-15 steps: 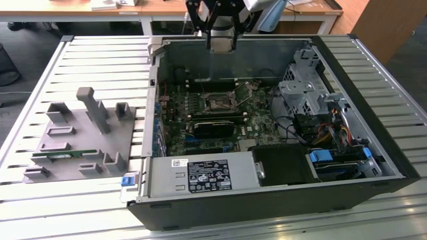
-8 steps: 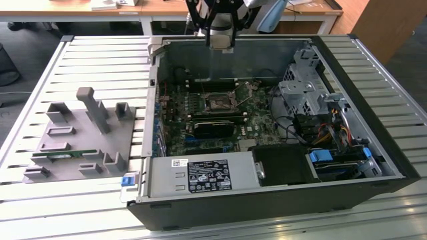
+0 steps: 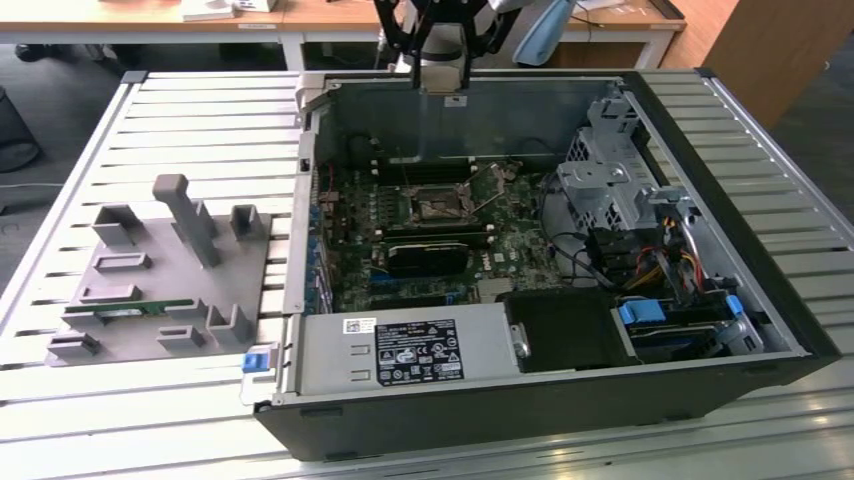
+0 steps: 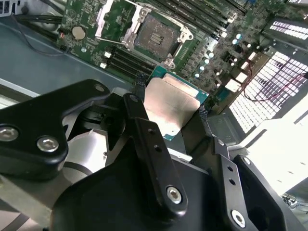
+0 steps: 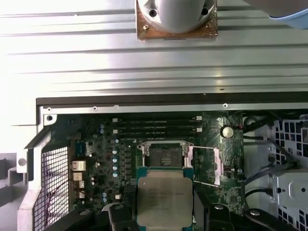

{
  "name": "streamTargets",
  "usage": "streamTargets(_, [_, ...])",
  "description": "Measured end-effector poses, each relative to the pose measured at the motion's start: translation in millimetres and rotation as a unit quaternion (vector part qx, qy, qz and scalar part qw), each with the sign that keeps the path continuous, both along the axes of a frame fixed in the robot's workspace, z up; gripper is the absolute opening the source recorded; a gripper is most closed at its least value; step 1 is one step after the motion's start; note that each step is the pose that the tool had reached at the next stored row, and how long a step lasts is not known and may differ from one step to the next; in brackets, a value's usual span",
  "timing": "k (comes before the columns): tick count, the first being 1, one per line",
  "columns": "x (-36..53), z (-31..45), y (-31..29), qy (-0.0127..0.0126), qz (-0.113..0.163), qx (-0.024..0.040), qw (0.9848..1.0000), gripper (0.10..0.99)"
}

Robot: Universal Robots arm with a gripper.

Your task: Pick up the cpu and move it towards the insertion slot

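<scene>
Pincer clamped on the cpu, held above the open computer case.

In the second wrist view two black fingers press the chip's opposite edges, its silvery top facing the camera, green rim showing. In the first wrist view the cpu hangs just short of the slot, whose metal frame is flipped open beside the dark socket on the green motherboard. In the exterior view the arm stands over the case's far wall, the slot below it; a grey holder lies on the slatted table at that view's left.
</scene>
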State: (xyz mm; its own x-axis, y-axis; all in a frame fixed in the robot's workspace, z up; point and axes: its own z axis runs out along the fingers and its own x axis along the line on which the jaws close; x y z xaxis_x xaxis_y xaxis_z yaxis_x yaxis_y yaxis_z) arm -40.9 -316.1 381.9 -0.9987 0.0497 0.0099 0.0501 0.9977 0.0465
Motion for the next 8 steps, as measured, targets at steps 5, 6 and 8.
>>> streamTargets(5, [6.5, -0.7, 6.9, 0.0, 0.0, -0.0001, 1.0, 0.549])
streamTargets(6, [7.4, -0.9, 8.1, 0.0, 0.0, -0.0001, 1.0, 0.549])
streamTargets(8, [9.1, -1.4, 10.0, 0.0, 0.0, 0.0, 1.0, 0.549])
